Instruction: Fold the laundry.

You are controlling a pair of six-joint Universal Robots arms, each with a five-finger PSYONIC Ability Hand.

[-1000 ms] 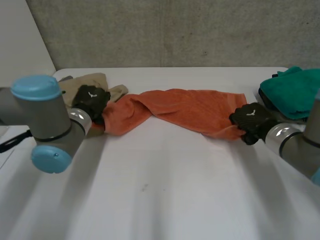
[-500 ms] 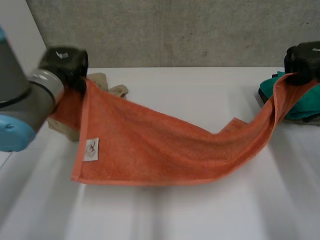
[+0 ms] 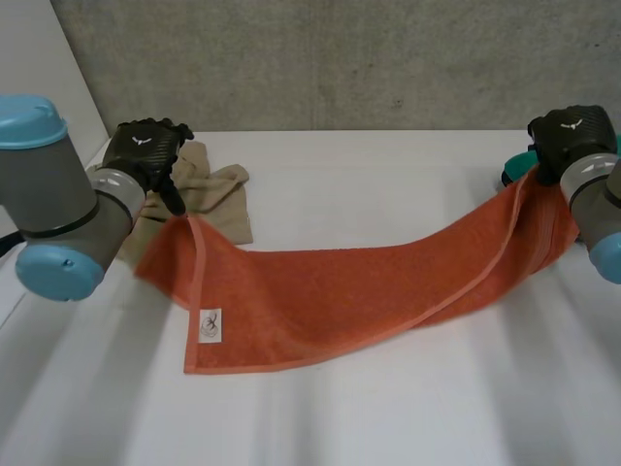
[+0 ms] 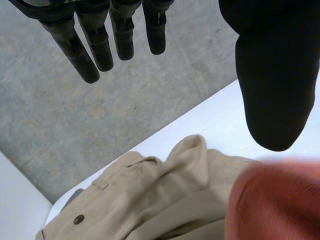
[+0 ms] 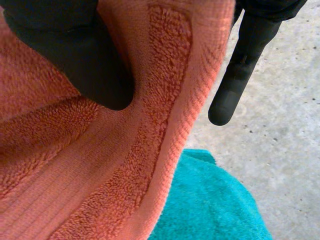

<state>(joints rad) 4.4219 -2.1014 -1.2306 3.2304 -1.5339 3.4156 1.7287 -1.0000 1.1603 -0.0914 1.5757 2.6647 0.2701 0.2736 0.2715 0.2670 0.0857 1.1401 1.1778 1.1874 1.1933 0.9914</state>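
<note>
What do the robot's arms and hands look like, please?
The left arm and right arm have round grey joints with light-blue caps. The left robot hand and right robot hand are black, with slim fingers, a thick thumb and a small white logo on the back.

The white surface point(image 3: 320, 417) is crossed by an orange towel point(image 3: 340, 291), its middle sagging. A beige garment point(image 3: 218, 189) is heaped at its left, a teal cloth point(image 5: 210, 200) at its right.

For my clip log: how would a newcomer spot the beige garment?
On the white table, go to the far corner by the robot's left hand. The crumpled beige fabric garment lies there beside one end of the long orange terry towel. It alone is tan with a button, unlike the teal cloth opposite.
</note>
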